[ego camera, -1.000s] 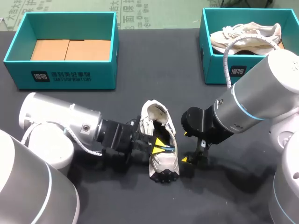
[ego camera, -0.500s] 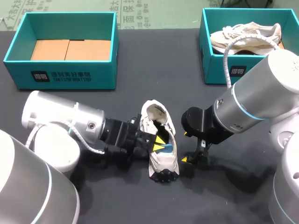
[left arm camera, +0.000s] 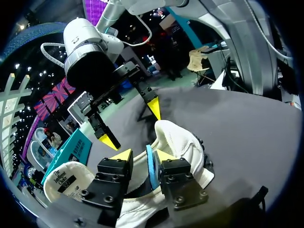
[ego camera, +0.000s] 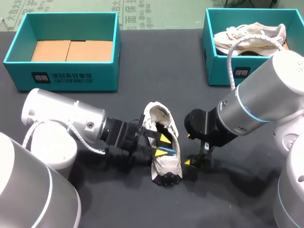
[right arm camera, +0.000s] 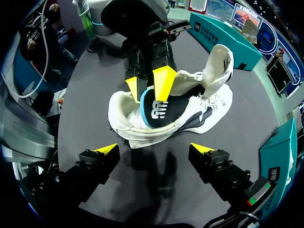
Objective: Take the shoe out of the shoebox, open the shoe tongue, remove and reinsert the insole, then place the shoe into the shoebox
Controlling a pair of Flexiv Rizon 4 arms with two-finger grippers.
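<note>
At the middle of the black bench (ego camera: 123,204), well apart from the empty teal cardboard shoebox (ego camera: 61,78), lies the white lace-up sneaker (ego camera: 167,166). It is upright on its sole, with the tongue folded back and the mouth wide. Its dark, blue-edged insole (right arm camera: 161,111) stands partly up inside. The jaws of the left arm (ego camera: 66,121) straddle that raised edge, slightly apart with a gap at one finger, probably seating it. The jaws of the right arm (ego camera: 256,114) hang spread wide just beside the heel, likely ready to steady the shoe.
</note>
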